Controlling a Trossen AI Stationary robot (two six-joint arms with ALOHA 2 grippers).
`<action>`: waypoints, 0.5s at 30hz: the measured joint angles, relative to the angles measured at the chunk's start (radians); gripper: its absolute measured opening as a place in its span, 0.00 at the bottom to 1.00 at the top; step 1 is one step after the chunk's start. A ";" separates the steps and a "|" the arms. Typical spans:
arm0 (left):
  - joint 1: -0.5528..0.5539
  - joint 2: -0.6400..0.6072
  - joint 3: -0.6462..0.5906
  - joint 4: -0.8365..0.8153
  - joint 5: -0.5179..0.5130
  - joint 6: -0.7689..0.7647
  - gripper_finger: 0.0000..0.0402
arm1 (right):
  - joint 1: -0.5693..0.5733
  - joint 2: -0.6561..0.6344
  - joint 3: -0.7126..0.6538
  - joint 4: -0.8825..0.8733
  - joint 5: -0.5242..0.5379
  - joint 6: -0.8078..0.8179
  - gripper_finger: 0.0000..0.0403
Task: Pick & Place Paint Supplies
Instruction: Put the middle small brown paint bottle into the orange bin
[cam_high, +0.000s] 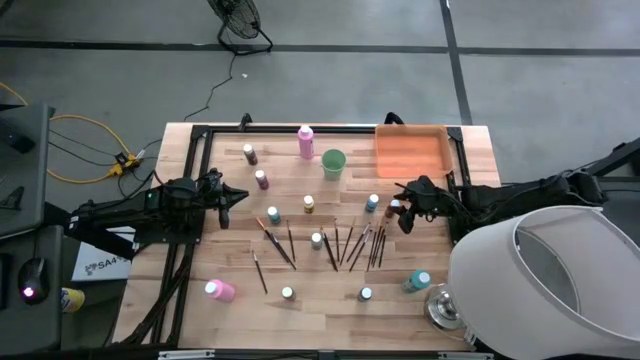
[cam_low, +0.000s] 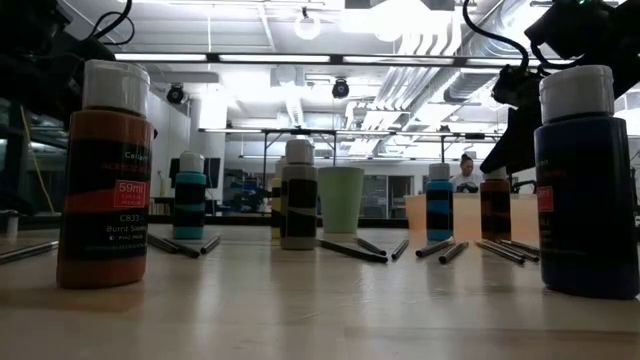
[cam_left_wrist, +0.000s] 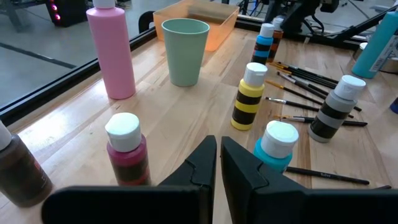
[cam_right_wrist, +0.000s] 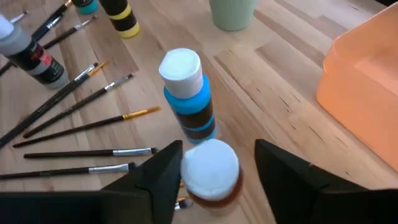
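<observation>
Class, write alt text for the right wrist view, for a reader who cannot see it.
The right end effector straddles a white-capped brown paint bottle on the wooden table, one finger touching the cap. A blue bottle stands just beyond it, thin dark brushes lie to one side, and the orange tray sits on the other.

Counted around green cup (cam_high: 333, 162): 9 small paint btls (cam_high: 316, 240), 2 pink btls (cam_high: 305, 140), 1 teal btl (cam_high: 417, 281), approx. 12 brushes (cam_high: 352, 243), 1 orange tray (cam_high: 411, 150) just beside cup.
</observation>
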 joint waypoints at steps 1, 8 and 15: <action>0.000 0.000 0.000 0.000 0.000 0.000 0.05 | 0.000 0.000 0.000 0.001 0.000 0.000 0.43; 0.000 0.000 0.000 0.000 0.000 0.000 0.05 | 0.000 0.000 0.000 0.004 0.003 0.001 0.28; 0.000 0.000 0.000 0.000 0.000 0.000 0.05 | 0.000 0.000 0.028 0.001 0.133 0.104 0.30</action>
